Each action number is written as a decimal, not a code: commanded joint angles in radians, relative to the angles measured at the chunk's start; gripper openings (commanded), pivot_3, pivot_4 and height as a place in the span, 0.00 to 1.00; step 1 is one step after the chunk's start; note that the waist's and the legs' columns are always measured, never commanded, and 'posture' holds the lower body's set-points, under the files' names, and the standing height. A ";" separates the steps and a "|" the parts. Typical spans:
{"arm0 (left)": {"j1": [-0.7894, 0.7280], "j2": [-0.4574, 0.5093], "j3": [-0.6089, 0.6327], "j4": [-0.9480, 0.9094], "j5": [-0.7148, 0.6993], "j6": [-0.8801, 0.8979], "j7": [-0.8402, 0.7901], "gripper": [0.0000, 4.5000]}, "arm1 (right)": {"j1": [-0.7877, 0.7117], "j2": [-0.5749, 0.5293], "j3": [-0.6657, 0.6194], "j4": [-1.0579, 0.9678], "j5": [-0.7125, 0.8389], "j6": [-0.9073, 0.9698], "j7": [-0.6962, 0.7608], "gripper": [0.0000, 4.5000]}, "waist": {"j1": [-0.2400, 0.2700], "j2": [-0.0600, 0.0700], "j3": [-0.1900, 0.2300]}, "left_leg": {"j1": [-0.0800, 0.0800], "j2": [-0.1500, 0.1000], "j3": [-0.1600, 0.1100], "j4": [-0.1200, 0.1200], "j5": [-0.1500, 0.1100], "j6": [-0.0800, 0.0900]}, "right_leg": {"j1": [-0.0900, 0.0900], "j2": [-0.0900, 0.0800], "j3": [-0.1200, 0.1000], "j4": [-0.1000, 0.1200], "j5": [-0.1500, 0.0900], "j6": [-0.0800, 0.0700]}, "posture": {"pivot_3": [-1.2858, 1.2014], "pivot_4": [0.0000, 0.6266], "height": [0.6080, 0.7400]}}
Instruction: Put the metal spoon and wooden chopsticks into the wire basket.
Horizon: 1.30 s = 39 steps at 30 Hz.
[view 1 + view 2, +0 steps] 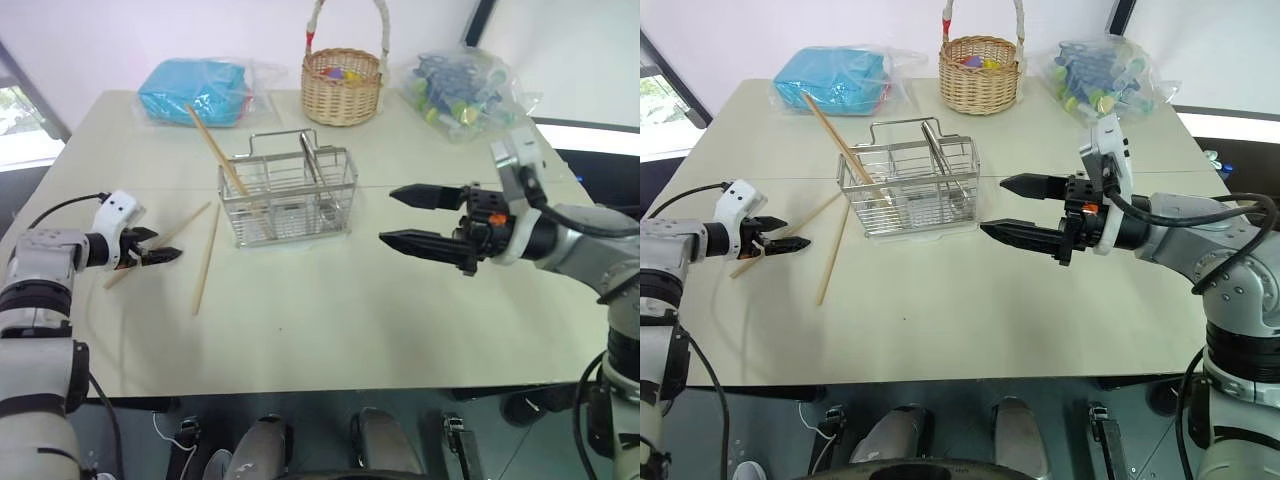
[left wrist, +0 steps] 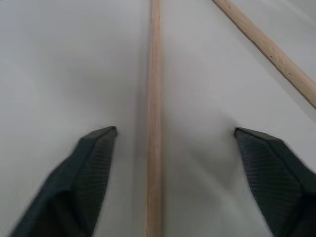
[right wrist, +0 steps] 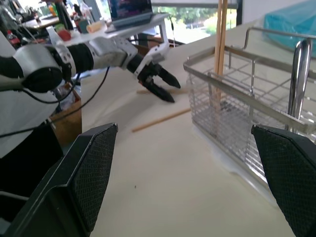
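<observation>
The wire basket stands on the worktop at centre, toward the far side; two of the wooden chopsticks already lean in its left compartment, upper ends tilted out to the far left; the metal spoon appears to stand upright in the basket by the divider, so that item is judged placed; two further chopsticks lie flat on the worktop left of the basket, one running near to far just beside it, the other angled farther left toward the near edge; these remain to be moved. The left claw is low at the worktop over the angled stick, fingers parted on either side of it and not yet gripping. The right claw hangs above the worktop right of the basket, spread wide and empty. Judgement: roughly half complete; two sticks outstanding.
</observation>
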 commanded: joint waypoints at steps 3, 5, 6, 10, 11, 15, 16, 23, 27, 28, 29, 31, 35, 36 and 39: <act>-0.006 -0.015 -0.004 0.033 0.031 0.005 -0.011 0.11 | 0.009 -0.024 -0.020 -0.033 0.030 -0.017 0.031 1.00 | 0.000 0.000 0.000 | 0.000 0.000 0.000 0.000 0.000 0.000 | 0.000 0.000 0.000 0.000 0.000 0.000 | 0.52 0.24 1.00; -0.007 -0.013 -0.002 0.036 0.033 0.004 -0.011 0.02 | 0.011 -0.024 -0.018 -0.033 0.027 -0.022 0.033 1.00 | -0.001 0.000 0.000 | 0.000 0.000 0.000 0.000 0.000 0.000 | 0.000 0.000 0.000 0.000 0.000 0.000 | 0.52 0.24 1.00; -0.007 -0.011 0.003 0.036 0.032 0.003 -0.003 0.02 | 0.010 -0.022 -0.017 -0.031 0.026 -0.023 0.033 1.00 | -0.001 0.000 0.000 | 0.000 0.000 0.000 0.000 0.000 0.000 | 0.000 0.000 0.000 0.000 0.000 0.000 | 0.52 0.24 1.00; -0.004 -0.009 0.060 0.015 0.005 -0.040 0.095 0.02 | 0.014 -0.019 -0.015 -0.029 0.026 -0.028 0.035 1.00 | -0.002 0.000 0.000 | 0.000 0.000 0.000 0.001 0.000 0.000 | 0.000 0.000 0.000 0.000 0.000 0.000 | 0.52 0.24 1.00; -0.007 -0.013 0.094 0.007 -0.012 -0.054 0.152 0.02 | 0.017 -0.020 -0.015 -0.028 0.025 -0.030 0.038 1.00 | -0.002 0.000 0.000 | 0.000 0.000 0.000 0.001 0.000 0.000 | 0.000 0.000 0.000 0.000 0.000 0.000 | 0.52 0.24 1.00; -0.019 -0.033 0.222 -0.048 -0.094 -0.016 0.302 0.02 | 0.022 -0.024 -0.013 -0.020 0.017 -0.035 0.046 1.00 | -0.002 -0.002 -0.001 | -0.001 0.000 -0.001 0.002 0.000 0.000 | -0.001 0.000 0.000 0.000 0.000 0.000 | 0.52 0.24 1.00; -0.011 -0.041 0.267 -0.097 -0.134 0.002 0.326 0.02 | 0.021 -0.023 -0.014 -0.019 0.017 -0.035 0.044 1.00 | -0.002 -0.002 -0.001 | -0.001 0.000 -0.001 0.002 0.000 0.000 | -0.001 0.000 0.000 0.000 0.000 0.000 | 0.52 0.24 1.00; 0.044 -0.164 0.561 -0.612 -0.408 0.237 0.629 0.02 | 0.034 -0.002 -0.010 -0.033 0.015 -0.048 0.019 1.00 | -0.001 -0.004 -0.002 | -0.002 0.001 -0.001 0.002 0.000 0.000 | -0.001 -0.002 0.000 0.000 0.000 0.000 | 0.52 0.24 1.00; 0.030 -0.277 0.646 -0.910 -0.571 0.400 0.812 0.02 | 0.040 0.013 -0.004 -0.042 0.019 -0.056 -0.004 1.00 | 0.000 -0.005 -0.003 | -0.002 0.001 -0.002 0.003 0.000 0.000 | 0.000 -0.002 0.000 -0.001 0.001 0.001 | 0.52 0.24 1.00; 0.020 -0.309 0.652 -0.978 -0.618 0.436 0.854 0.02 | 0.039 0.017 -0.002 -0.044 0.022 -0.057 -0.009 1.00 | 0.000 -0.005 -0.003 | -0.001 0.001 -0.001 0.004 0.000 0.000 | 0.000 -0.002 0.000 -0.001 0.001 0.001 | 0.52 0.24 1.00; 0.007 -0.352 0.644 -1.058 -0.668 0.467 0.898 0.02 | 0.040 0.019 0.001 -0.044 0.022 -0.059 -0.012 1.00 | 0.001 -0.005 -0.003 | -0.001 0.001 -0.001 0.004 0.000 0.000 | 0.000 -0.002 0.000 -0.001 0.001 0.001 | 0.52 0.24 1.00; -0.006 -0.413 0.613 -1.171 -0.725 0.515 0.958 0.02 | 0.038 0.024 0.007 -0.042 0.019 -0.063 -0.015 1.00 | 0.012 -0.006 -0.003 | -0.001 0.001 -0.001 0.004 0.000 0.000 | 0.001 -0.002 0.000 -0.001 0.001 0.001 | 0.52 0.24 1.00; 0.006 -0.492 0.529 -1.291 -0.772 0.533 0.974 0.02 | 0.032 0.034 0.014 -0.032 0.013 -0.071 -0.021 1.00 | 0.021 -0.006 -0.003 | -0.001 0.000 0.000 0.005 0.000 0.000 | 0.001 -0.001 0.000 -0.001 0.001 0.001 | 0.52 0.24 1.00; 0.011 -0.503 0.515 -1.302 -0.777 0.528 0.970 0.02 | 0.031 0.037 0.014 -0.033 0.015 -0.071 -0.023 1.00 | 0.021 -0.006 -0.003 | 0.000 0.000 0.001 0.005 0.000 0.000 | 0.001 -0.001 0.000 -0.002 0.001 0.001 | 0.52 0.24 1.00; 0.030 -0.533 0.452 -1.304 -0.744 0.496 0.959 0.02 | 0.030 0.043 0.018 -0.036 0.014 -0.073 -0.029 1.00 | 0.020 -0.006 -0.003 | 0.000 0.000 0.002 0.005 0.000 0.000 | 0.001 0.000 0.000 -0.002 0.001 0.001 | 0.52 0.24 1.00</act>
